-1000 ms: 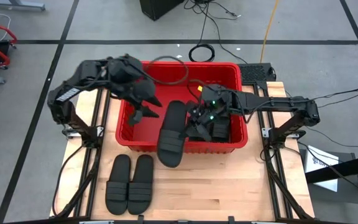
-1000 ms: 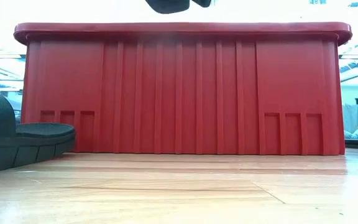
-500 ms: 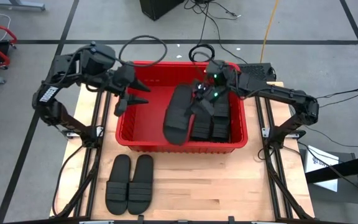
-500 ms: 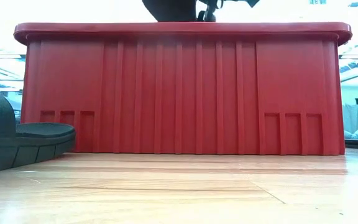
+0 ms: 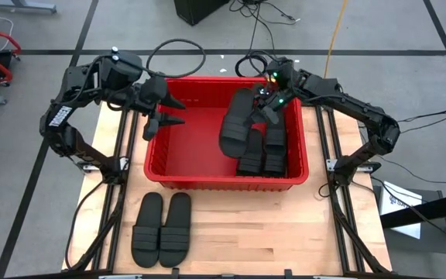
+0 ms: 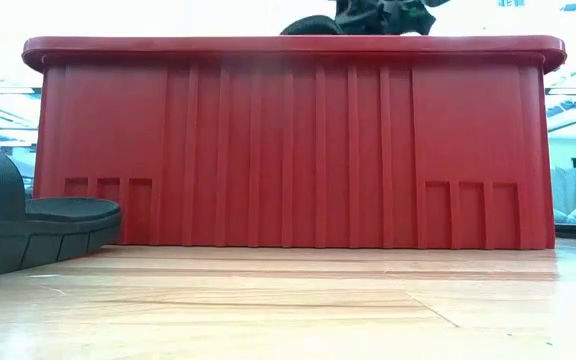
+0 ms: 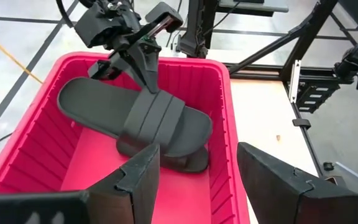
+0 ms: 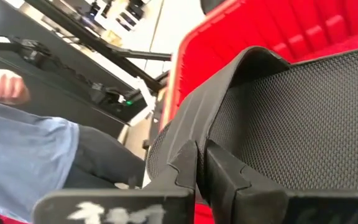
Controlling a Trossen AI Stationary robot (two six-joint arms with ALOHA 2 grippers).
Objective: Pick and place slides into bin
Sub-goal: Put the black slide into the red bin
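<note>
The right gripper (image 5: 262, 103) has carried its clamped slide (image 5: 236, 122) from overhanging the bin's (image 5: 207, 180) front rim to deep inside near the back wall; the left gripper (image 5: 165, 118) has pulled back to the bin's left rim

In the low view the bin (image 6: 288, 140) wall hides everything inside it; only the top of the right end effector (image 6: 383, 15) and a sliver of its held slide (image 6: 308, 26) show above the rim. Left of the bin, a slide on the desk (image 6: 28, 225) is cut off by the edge. In the right wrist view a person's sleeve (image 8: 23, 155) beyond the bin is blurred.
</note>
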